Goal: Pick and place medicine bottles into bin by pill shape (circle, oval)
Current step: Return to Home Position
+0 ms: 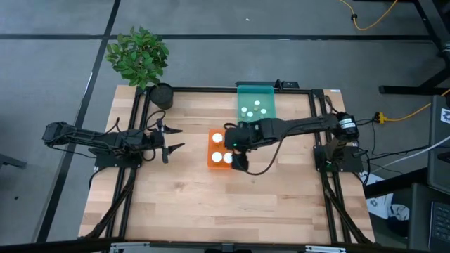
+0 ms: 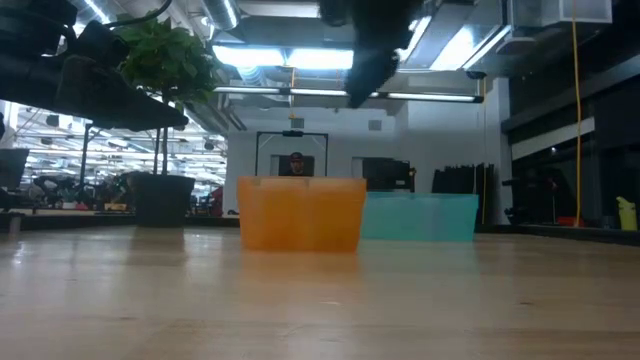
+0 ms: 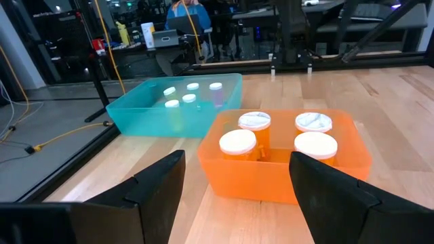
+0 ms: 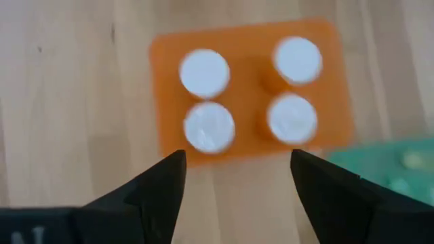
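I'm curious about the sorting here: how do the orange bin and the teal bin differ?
The orange bin holds four bottles with wide white caps; the teal bin holds several smaller bottles. The orange bin sits nearer the table's middle, under the open right claw; the teal bin sits at the far edge. Both are open-topped translucent trays.

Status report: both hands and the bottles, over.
Right hand open, empty, above orange bin. Left hand open, idle at table's left. Four bottles in orange bin, more in teal bin. Plant at corner, clear.
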`<state>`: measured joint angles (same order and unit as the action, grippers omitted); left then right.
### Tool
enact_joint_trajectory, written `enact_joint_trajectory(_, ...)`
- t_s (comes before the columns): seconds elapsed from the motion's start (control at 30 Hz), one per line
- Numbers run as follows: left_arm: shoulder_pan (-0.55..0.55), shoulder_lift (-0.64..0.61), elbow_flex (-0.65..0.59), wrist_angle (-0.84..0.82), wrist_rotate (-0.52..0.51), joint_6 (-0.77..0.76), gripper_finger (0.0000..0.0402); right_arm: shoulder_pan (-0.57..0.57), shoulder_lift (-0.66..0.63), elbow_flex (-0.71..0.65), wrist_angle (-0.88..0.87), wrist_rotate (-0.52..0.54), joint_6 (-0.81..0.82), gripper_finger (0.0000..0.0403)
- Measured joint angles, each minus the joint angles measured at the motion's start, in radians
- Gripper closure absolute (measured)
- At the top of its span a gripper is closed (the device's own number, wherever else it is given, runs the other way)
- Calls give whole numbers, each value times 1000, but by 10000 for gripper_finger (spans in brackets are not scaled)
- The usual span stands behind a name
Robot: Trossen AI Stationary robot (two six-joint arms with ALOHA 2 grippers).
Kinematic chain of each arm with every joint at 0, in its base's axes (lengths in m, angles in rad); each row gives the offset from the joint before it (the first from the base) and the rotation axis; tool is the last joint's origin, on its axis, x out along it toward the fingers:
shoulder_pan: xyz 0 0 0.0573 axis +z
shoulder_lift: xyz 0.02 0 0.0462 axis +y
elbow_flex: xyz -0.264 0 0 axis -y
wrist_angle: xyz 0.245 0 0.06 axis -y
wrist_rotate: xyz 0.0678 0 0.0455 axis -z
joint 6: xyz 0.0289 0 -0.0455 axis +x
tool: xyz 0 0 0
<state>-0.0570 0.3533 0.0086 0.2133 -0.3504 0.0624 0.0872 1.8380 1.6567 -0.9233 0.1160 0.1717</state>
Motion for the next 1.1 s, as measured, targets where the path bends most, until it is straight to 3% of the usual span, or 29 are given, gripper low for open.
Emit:
enact_joint_trajectory(0.13, 0, 0, 0, 0, 0, 0, 145, 15, -104, -73, -64, 50, 62, 137)
enact_joint_trajectory(0.27, 0, 0, 0, 0, 0, 0, 145, 77, -290, -253, 20, 48, 100, 137)
enact_joint_trajectory(0.6, 0, 0, 0, 0, 0, 0, 145, 198, -903, -844, 632, 46, 66, 137)
enact_joint_trajectory(0.77, 0, 0, 0, 0, 0, 0, 145, 200, -1127, -1094, 814, 58, 6, 137)
enact_joint_trajectory(1.0, 0, 0, 0, 0, 0, 0, 145, 200, -1385, -1319, 806, 176, 18, 137)
enact_joint_trajectory(1.1, 0, 0, 0, 0, 0, 0, 145, 200, -1485, -1424, 836, 180, 32, 137)
